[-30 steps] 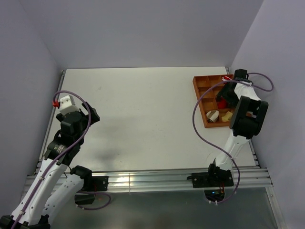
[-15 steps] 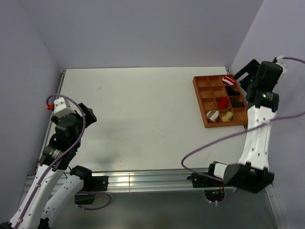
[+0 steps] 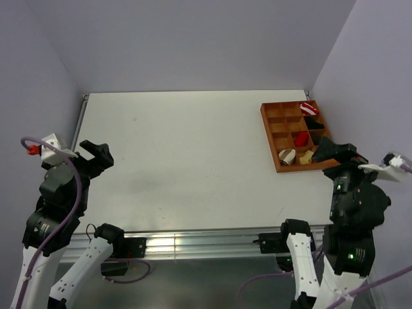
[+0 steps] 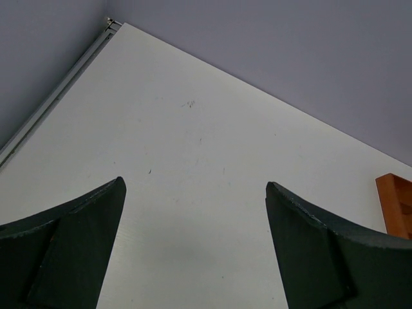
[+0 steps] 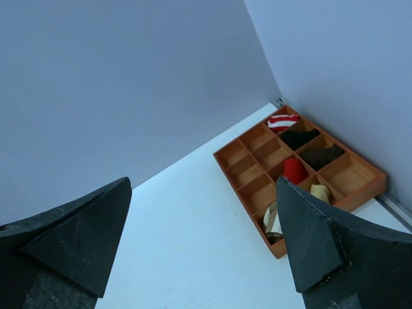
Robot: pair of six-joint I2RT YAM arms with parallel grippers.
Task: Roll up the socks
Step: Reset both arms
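At the table's (image 3: 193, 148) far right, from above, we see the orange tray (image 3: 270, 138) holding the red sock (image 3: 300, 138), striped sock (image 3: 287, 155) and mustard sock (image 3: 308, 156), each bundled in its own compartment. From the left wrist, the left gripper (image 4: 193, 187) gapes empty over bare table. From the right wrist, the right gripper (image 5: 203, 183) also spreads wide, holding nothing. We judge the rolling finished, with nothing left loose.

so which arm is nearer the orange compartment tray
Right. The right arm is by the near right corner of the orange compartment tray, jaws open; the left arm is at the opposite, left edge of the white table.
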